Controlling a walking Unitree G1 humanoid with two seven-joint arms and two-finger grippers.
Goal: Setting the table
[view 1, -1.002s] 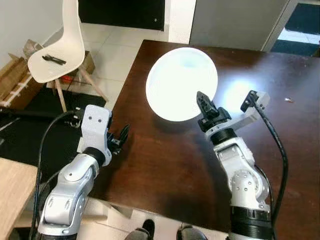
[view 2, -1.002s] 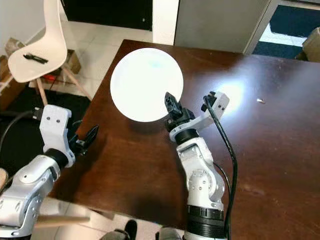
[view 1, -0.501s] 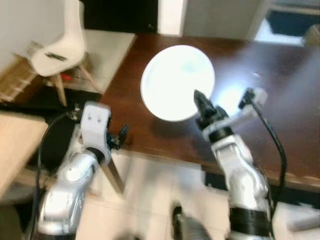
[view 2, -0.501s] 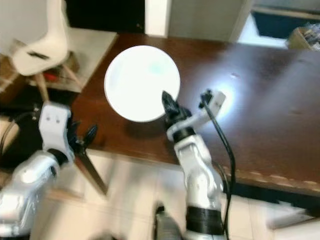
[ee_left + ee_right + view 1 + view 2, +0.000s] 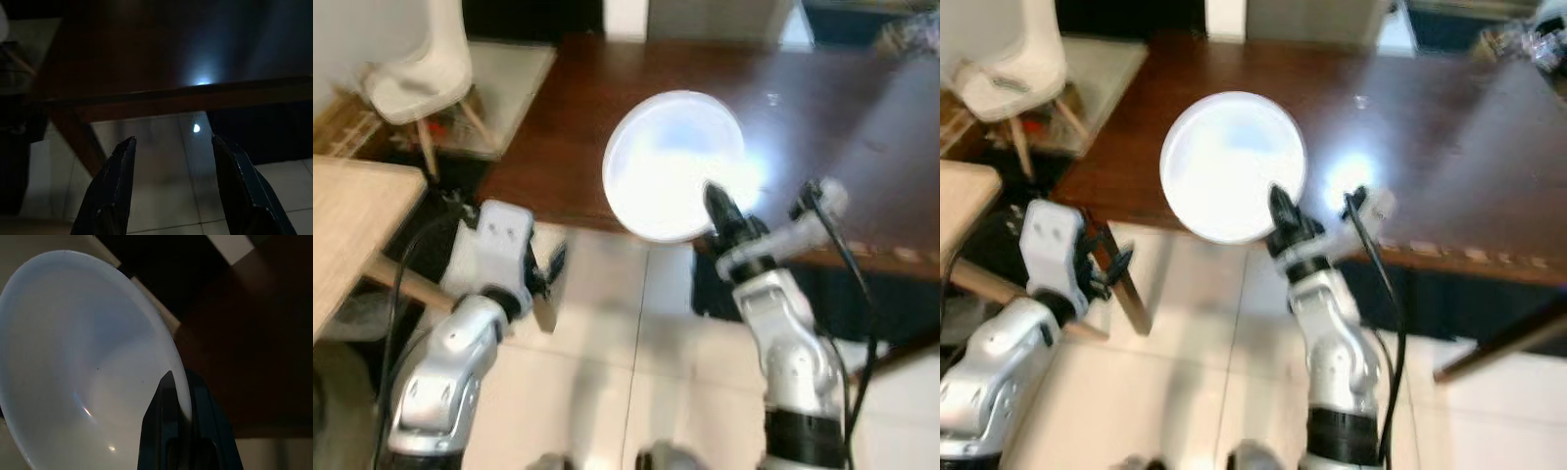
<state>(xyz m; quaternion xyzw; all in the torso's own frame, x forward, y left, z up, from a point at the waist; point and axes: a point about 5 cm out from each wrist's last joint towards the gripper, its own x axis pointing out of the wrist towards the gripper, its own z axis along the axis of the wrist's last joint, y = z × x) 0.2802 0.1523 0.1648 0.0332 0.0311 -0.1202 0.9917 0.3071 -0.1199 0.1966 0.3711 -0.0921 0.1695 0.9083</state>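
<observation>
A large white bowl (image 5: 674, 162) hangs in the air over the near edge of the dark brown table (image 5: 822, 117). My right gripper (image 5: 717, 208) is shut on the bowl's near rim, and the right wrist view shows its fingers (image 5: 168, 416) pinching that rim of the bowl (image 5: 73, 362). My left gripper (image 5: 551, 266) is held low at the left, off the table, open with nothing between its fingers (image 5: 115, 186). It faces the table's edge (image 5: 161, 95) and one of its legs.
A white chair (image 5: 421, 64) stands at the far left. A light wooden tabletop (image 5: 352, 225) juts in from the left. Pale floor tiles (image 5: 636, 343) lie below my arms. Small objects sit at the table's far right corner (image 5: 1528, 39).
The camera has pulled back from the table, so the table edge and the floor now show beneath my arms. The bowl stays held in my right gripper.
</observation>
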